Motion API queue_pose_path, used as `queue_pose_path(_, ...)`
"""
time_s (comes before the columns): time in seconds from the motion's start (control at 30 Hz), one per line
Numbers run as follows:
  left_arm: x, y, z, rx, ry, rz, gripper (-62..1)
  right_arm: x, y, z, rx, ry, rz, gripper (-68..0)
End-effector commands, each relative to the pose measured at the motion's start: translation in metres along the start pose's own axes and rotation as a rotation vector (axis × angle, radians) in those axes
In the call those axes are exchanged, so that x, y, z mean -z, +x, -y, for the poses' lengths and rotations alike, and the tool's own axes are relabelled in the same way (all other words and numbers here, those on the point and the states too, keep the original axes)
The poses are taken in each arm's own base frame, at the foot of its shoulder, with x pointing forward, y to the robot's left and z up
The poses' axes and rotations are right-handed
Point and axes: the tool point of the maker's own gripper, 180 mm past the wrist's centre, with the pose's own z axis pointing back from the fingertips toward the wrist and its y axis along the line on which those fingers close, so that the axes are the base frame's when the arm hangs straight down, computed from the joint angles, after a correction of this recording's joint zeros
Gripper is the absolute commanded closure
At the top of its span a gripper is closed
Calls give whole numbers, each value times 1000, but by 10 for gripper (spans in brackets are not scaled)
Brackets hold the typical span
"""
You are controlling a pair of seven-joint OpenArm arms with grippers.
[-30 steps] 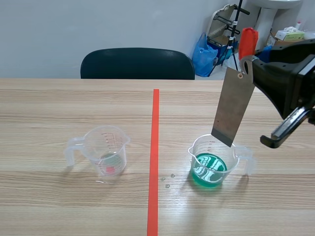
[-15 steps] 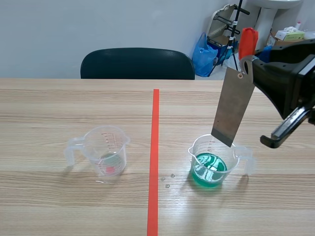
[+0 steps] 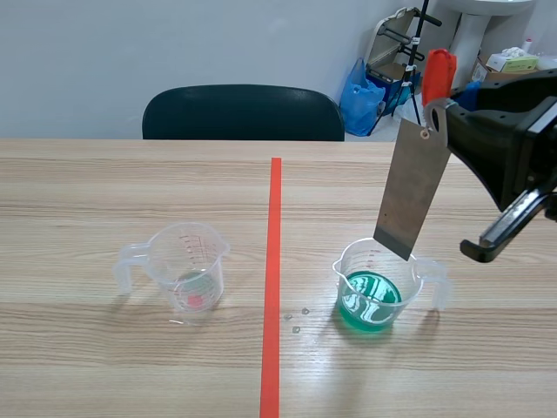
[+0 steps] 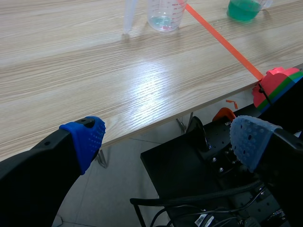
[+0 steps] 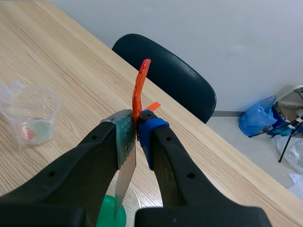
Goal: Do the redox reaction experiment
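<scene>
Nothing moved: one metal strip (image 3: 412, 187), two beakers (image 3: 190, 266) (image 3: 374, 286).

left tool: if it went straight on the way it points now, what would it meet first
Likely the wooden table near its front edge, well short of the clear beaker; depth is unclear.

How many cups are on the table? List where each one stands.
2. The clear cup stands left of the tape; the green cup stands right of it, under the plate.

I was working in what looked like a plain office or lab room: a wood-grain worktop (image 3: 130, 174), a dark chair (image 3: 244, 111) on its far side, a bare wall (image 3: 174, 43), and a blue bag (image 3: 361, 100) and a box (image 3: 509, 63) at the far right.
</scene>
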Motion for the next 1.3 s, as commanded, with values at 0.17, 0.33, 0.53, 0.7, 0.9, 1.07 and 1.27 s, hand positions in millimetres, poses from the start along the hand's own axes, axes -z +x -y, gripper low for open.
queue_pose_path(0.17,0,4,0,-8,9,21,-566,1,14,4,-25,-4,43,-20)
queue_pose_path(0.33,0,4,0,-7,9,21,-566,1,14,4,-25,-4,43,-20)
queue_pose_path(0.53,0,4,0,-7,9,21,-566,1,14,4,-25,-4,43,-20)
queue_pose_path(0.7,0,5,-2,-9,17,26,-566,1,14,4,-25,-4,43,-20)
queue_pose_path(0.9,10,16,-19,8,53,87,-566,1,14,4,-25,-4,43,-20)
queue_pose_path(1.07,29,31,-34,20,25,148,-538,1,14,4,-25,-3,43,-20)
queue_pose_path(1.27,70,53,-50,42,-71,224,-324,1,14,3,-25,-3,43,-20)
